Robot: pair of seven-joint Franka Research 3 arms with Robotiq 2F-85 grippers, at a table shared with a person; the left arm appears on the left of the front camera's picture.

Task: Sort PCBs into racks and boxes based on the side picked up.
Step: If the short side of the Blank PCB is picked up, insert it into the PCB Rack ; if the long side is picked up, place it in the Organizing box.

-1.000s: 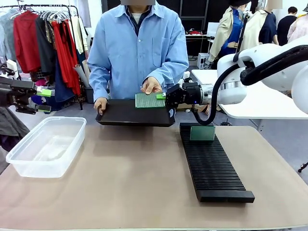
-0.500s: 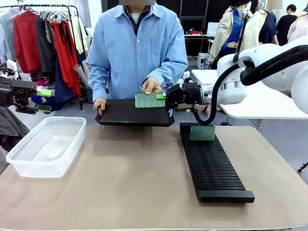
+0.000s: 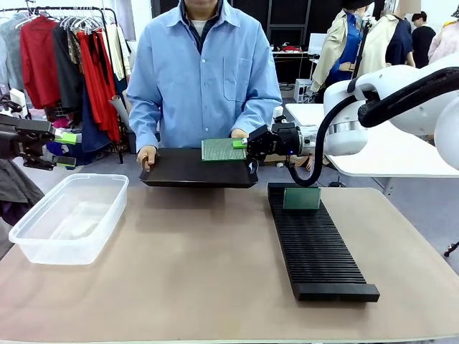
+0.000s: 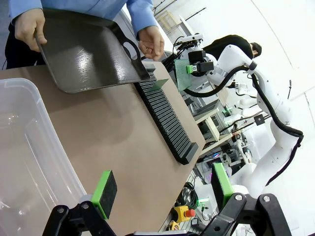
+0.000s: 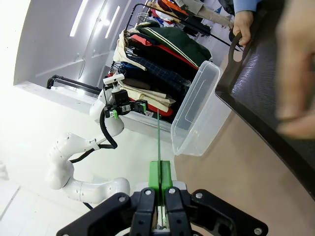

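Note:
A person holds a flat black tray (image 3: 193,170) at the table's far edge. Just above its right end, my right gripper (image 3: 242,144) is shut on the edge of a green PCB (image 3: 222,149), grid face up. In the right wrist view that PCB (image 5: 158,140) shows edge-on between the closed pads (image 5: 160,173). A second PCB (image 3: 301,198) stands upright in the far end of the ribbed black rack (image 3: 315,244). The clear box (image 3: 68,215) lies at the left. My left gripper (image 3: 66,149) hovers open beyond the box, with its green pads (image 4: 104,187) wide apart.
Both of the person's hands are at the tray, one on its left handle (image 3: 148,155), the other behind its right end (image 3: 239,133). A clothes rail (image 3: 72,64) stands behind at the left. A white side table (image 3: 387,150) sits at the right.
The person's left hand has let go of the PCB and drawn back behind the tray. The PCB stays in my right gripper. Both arms are still.

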